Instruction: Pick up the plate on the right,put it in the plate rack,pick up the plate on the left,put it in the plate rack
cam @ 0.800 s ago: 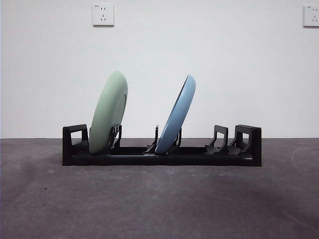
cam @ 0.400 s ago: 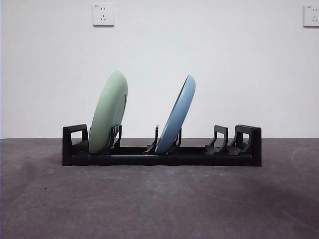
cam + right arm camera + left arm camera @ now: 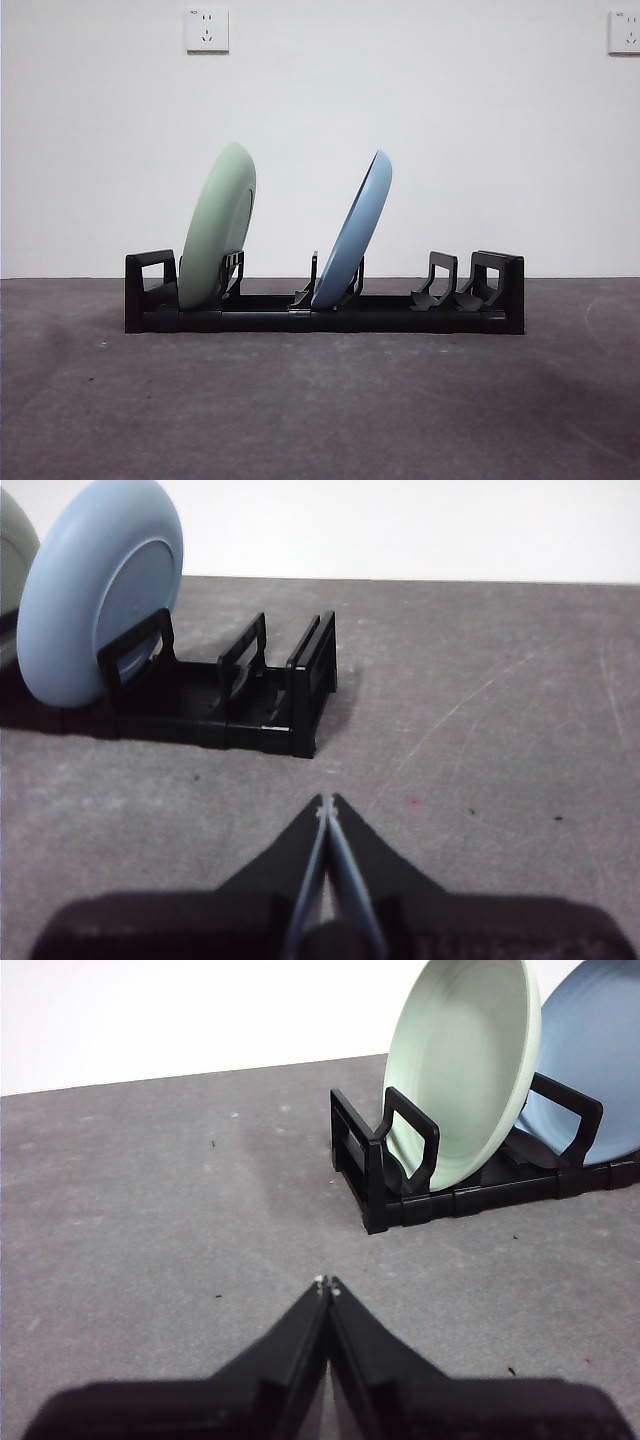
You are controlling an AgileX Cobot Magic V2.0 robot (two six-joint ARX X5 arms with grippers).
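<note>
Both pincers clear of plate rack (image 3: 325,305), sockets (image 3: 207,29) behind.

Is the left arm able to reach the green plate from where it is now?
Probably yes. The left claw is shut and holds nothing, and only bare table lies between it and the green plate, which leans in the near end of the rack. It would need to open first.

A bare test-lab setting is showing: a plain white wall (image 3: 420,120) carrying two wall sockets (image 3: 207,29) and a grey matted tabletop (image 3: 320,400).
</note>
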